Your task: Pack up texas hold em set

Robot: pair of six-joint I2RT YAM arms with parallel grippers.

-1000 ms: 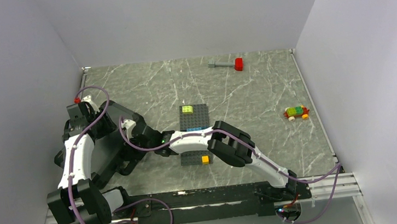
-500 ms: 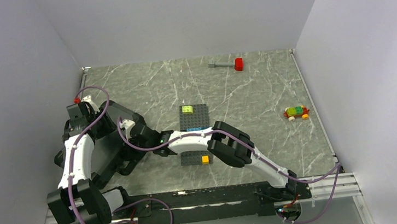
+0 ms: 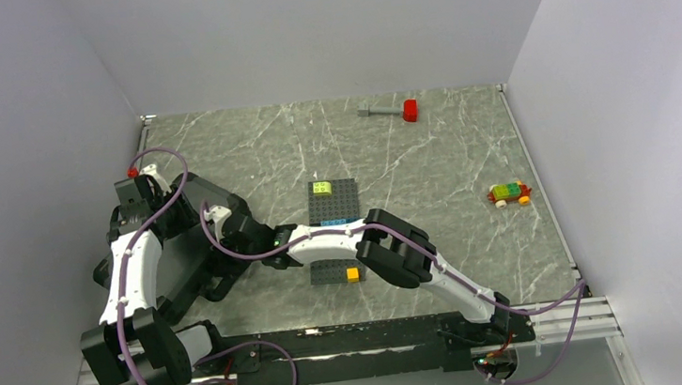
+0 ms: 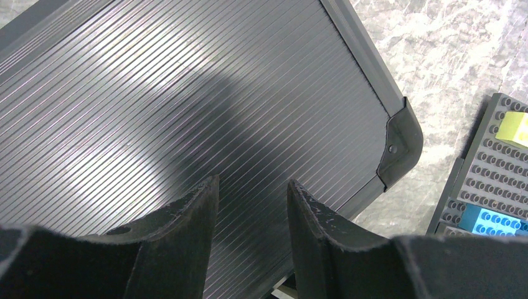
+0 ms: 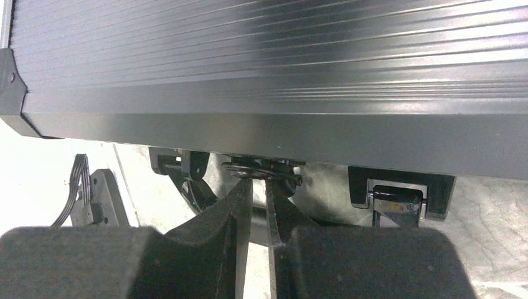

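the black case (image 4: 187,93) is lying with its lid down near the table's (image 3: 427,146) left edge. the left gripper (image 4: 252,185) is hovering half open over the ribbed lid, gripping nothing. the right gripper (image 5: 258,187) is sitting closed at the front fittings, beside a latch (image 5: 398,196). if that latch is not catching, the lid may be springing up, and a hard push could be shoving the case sideways.

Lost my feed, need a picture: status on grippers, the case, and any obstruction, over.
Left gripper open, hovering over case lid. Right gripper shut at case's front edge. Brick baseplate beside case corner, not touching.
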